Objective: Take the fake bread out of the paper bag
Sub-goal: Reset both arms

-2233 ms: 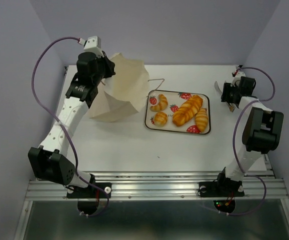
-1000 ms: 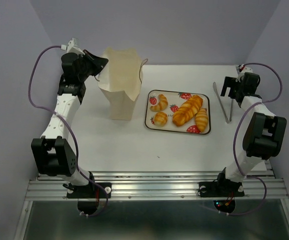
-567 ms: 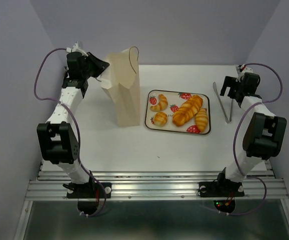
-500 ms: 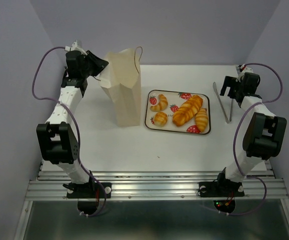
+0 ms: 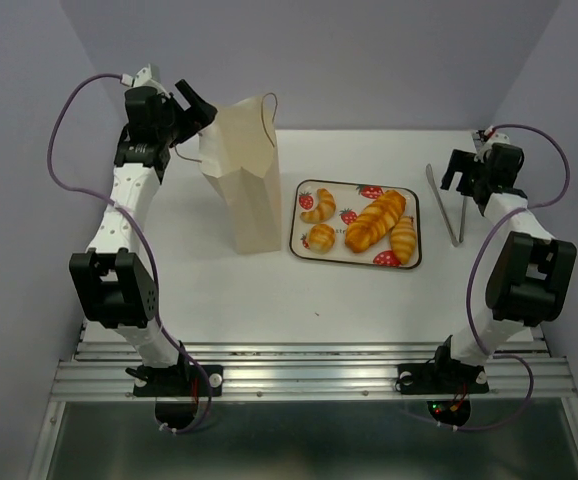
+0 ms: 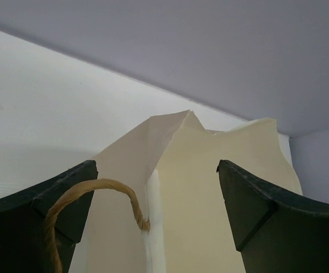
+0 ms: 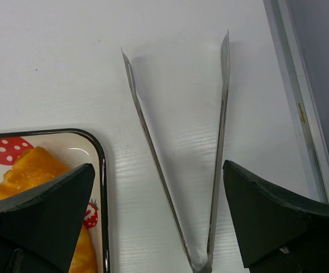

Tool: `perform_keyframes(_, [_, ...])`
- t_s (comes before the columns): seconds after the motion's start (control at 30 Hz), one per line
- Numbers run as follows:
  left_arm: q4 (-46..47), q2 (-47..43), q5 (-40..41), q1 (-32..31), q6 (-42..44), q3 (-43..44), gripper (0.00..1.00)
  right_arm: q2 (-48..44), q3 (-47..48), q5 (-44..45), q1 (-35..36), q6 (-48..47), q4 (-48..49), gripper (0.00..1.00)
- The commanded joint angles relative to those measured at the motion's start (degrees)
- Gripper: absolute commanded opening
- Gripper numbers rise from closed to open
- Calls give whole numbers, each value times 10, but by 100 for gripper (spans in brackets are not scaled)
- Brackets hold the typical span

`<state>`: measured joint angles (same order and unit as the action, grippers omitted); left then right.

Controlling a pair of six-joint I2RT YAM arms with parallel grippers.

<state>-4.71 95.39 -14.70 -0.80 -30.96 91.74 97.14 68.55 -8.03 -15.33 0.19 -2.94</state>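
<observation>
The fake bread (image 5: 377, 221) lies on the strawberry-print tray (image 5: 357, 188): two small croissants on its left, two longer ridged loaves on its right. One loaf's end (image 7: 27, 172) shows in the right wrist view. The cream paper bag (image 5: 247, 180) stands upright left of the tray. My left gripper (image 5: 197, 108) is open beside the bag's top left edge. In the left wrist view the bag (image 6: 210, 187) fills the space ahead of that gripper (image 6: 156, 213), and its brown cord handle (image 6: 99, 189) curves by the left finger. My right gripper (image 5: 461, 185) hangs open over the tongs.
Metal tongs (image 7: 179, 170) lie on the table right of the tray rim (image 7: 102, 187), also visible from above as tongs (image 5: 451, 210). The table's right edge rail (image 7: 292, 91) runs close by. Purple walls close in the back and sides.
My left gripper has opened and let go of the bag, drawing slightly back and left. The bag has gone from tilted to standing upright. The right arm has risen and its gripper has opened wider.
</observation>
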Motion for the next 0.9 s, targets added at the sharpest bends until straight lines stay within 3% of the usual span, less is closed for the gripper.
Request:
perform_keyframes(0.0, [-55,-48,76,-6,62,52,99,-63,1,8,-3,28,7,100])
perform_keyframes(0.13, [-99,-69,169,-13,98,82,99,-113,-9,43,-3,75,-14,100])
perform_keyframes(0.33, [-128,-109,189,-19,117,111,99,-213,-45,76,-3,132,-44,100])
perform_keyframes(0.43, [-129,-147,212,-21,118,97,99,-244,-30,143,-3,177,-84,100])
perform_keyframes(0.6, [-125,-242,287,-22,114,24,99,-296,-31,185,-3,225,-155,100])
perform_keyframes(0.87, [-92,-378,303,-23,71,-128,99,-389,-78,168,-3,245,-152,100])
